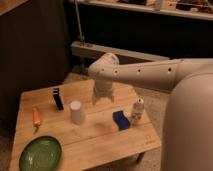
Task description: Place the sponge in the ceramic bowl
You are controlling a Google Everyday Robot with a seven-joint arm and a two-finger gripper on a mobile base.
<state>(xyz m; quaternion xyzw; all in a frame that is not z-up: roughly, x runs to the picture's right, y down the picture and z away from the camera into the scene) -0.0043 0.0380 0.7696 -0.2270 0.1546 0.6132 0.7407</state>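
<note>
Your gripper (103,99) hangs over the back middle of the wooden table (95,142), pointing down, its two fingers spread apart with nothing between them. The sponge (120,120) lies flat on the tabletop nearer the front edge and to the right of the claw as you see it, apart from it and untouched, just beside a small white bottle (137,111). The white cup (76,112) stands left of the claw, the dark upright box (58,99) and a carrot (36,116) further left. The ceramic bowl (41,153) sits at the front left corner, well apart from the sponge.
</note>
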